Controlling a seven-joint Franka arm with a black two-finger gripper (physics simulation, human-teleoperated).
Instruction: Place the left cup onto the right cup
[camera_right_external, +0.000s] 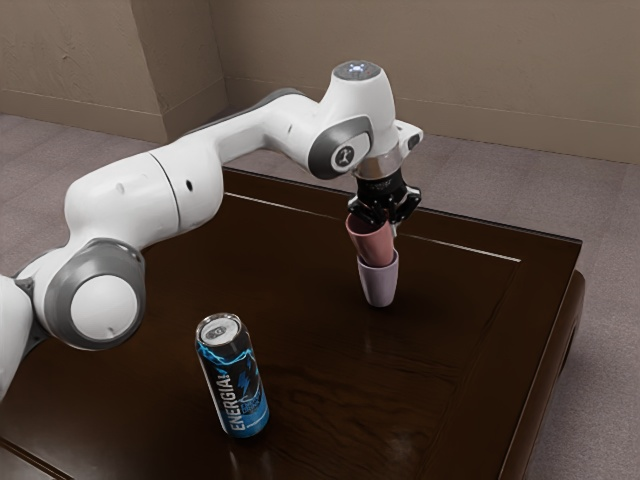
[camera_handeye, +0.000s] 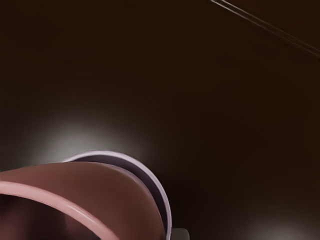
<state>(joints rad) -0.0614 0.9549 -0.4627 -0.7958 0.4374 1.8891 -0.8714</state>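
a: where's your claw (camera_right_external: 381, 222) right now?

b: upper middle of the exterior frame, clenched on the rim of the pink cup (camera_right_external: 373, 244). i'm grasping it from above, and it hangs tilted, its top leaning toward the frame's left.

a: and the other one?

b: the lilac cup (camera_right_external: 379, 283) stands upright on the table (camera_right_external: 480, 330), right under my hand. the pink cup's base sits inside its mouth. from the wrist camera i see the lilac rim (camera_handeye: 150, 177) curving around the pink wall (camera_handeye: 90, 185), with more gap on one side than the other.

a: so you're nearly done?

b: i'd say so. as i judge it, what's left is seating and letting go. the tilt is the thing to fix: i'd square the pink cup upright over the lilac one, lower gently so it slides in without shoving the lilac cup sideways, and only then spread my fingers and lift straight up.

a: what could spoil it?

b: releasing while it leans. it might tip the pair, or catch my finger on the rim as i rise.

a: anything inside the cups?

b: the lilac cup holds only the pink cup's base, as far as i see. the pink interior looks dark and bare. the can (camera_right_external: 232, 375), lower left, stands well apart.
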